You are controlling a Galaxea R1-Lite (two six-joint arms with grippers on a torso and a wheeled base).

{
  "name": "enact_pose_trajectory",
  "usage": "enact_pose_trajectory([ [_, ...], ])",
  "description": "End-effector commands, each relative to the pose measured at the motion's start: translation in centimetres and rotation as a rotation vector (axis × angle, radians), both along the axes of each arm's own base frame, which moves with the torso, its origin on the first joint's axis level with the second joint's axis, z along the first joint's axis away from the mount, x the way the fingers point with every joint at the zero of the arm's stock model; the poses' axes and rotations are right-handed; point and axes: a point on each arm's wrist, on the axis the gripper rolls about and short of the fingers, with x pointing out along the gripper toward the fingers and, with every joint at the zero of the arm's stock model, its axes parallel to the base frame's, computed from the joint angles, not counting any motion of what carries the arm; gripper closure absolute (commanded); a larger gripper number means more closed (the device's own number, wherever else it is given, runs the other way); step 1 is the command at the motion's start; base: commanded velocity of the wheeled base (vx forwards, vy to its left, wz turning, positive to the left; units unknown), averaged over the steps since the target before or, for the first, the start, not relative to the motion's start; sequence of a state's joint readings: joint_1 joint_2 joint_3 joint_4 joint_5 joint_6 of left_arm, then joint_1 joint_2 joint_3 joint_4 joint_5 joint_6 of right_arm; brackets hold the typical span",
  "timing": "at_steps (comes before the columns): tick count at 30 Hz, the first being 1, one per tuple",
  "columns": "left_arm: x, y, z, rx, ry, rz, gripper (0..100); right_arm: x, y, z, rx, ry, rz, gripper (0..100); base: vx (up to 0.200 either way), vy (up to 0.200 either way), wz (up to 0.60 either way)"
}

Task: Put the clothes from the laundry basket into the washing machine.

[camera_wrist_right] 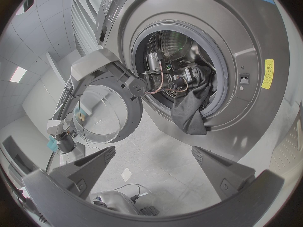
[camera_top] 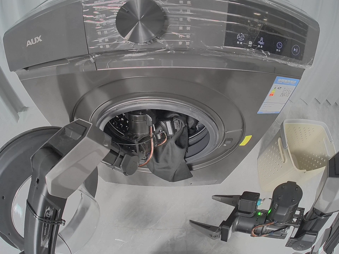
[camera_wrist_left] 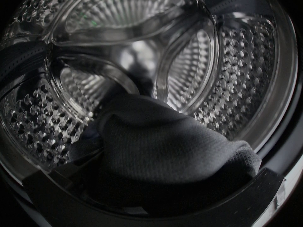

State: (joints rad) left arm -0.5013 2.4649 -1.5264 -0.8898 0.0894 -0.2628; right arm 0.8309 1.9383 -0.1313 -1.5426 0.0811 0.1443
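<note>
At the washing machine [camera_top: 219, 99] mouth, the dark garment [camera_top: 169, 159] hangs half out by the left gripper [camera_top: 167, 127]; its grip cannot be told. Inside the drum [camera_wrist_left: 249, 63], the garment looks soft and light, so pinch a bunched fold. Low outside, the right gripper [camera_wrist_right: 151, 152] stands spread, empty.

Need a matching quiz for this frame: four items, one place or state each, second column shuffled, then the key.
1. dark garment
2. laundry basket
3. washer door
4. right tool

A. open, low over the floor
B. swung wide at the robot's left
C. hanging out over the drum rim
D. cream, at the robot's right

Pairs: 1-C, 2-D, 3-B, 4-A
</note>
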Motion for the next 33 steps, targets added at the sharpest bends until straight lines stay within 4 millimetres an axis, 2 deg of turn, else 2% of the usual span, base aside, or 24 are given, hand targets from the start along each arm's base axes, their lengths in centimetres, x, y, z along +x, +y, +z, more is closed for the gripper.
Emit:
enact_pose_trajectory([
  [1,-3.1,1.5,2.6,0.087,0.076,-0.068,0,0.0,0.1,0.0,-0.001,0.001,0.002,0,0.0,0.0,0.0],
  [4,-4.1,2.3,2.9,0.127,0.106,-0.093,0,0.0,0.0,-0.1,-0.002,0.002,0.002,0,0.0,0.0,0.0],
  [9,-5.3,2.2,2.3,0.165,0.133,-0.116,0,0.0,0.1,-0.1,-0.002,0.002,0.004,0,0.0,0.0,0.0],
  [16,-7.1,0.4,-1.0,0.232,0.201,-0.195,0,-0.1,0.1,-0.1,-0.002,0.002,0.005,0,0.0,0.0,0.0],
  [23,-6.4,-0.2,-4.0,0.268,0.232,-0.198,0,-0.1,0.2,-0.1,-0.002,0.002,0.01,0,0.0,0.0,0.0],
  [24,-6.2,0.0,-4.2,0.268,0.227,-0.193,100,-0.1,0.2,-0.1,-0.002,0.002,0.01,0,0.0,0.0,0.0],
  [33,-5.0,0.7,-3.9,0.251,0.201,-0.167,100,-0.1,0.3,-0.2,-0.004,0.004,0.012,0,0.0,0.0,0.0],
])
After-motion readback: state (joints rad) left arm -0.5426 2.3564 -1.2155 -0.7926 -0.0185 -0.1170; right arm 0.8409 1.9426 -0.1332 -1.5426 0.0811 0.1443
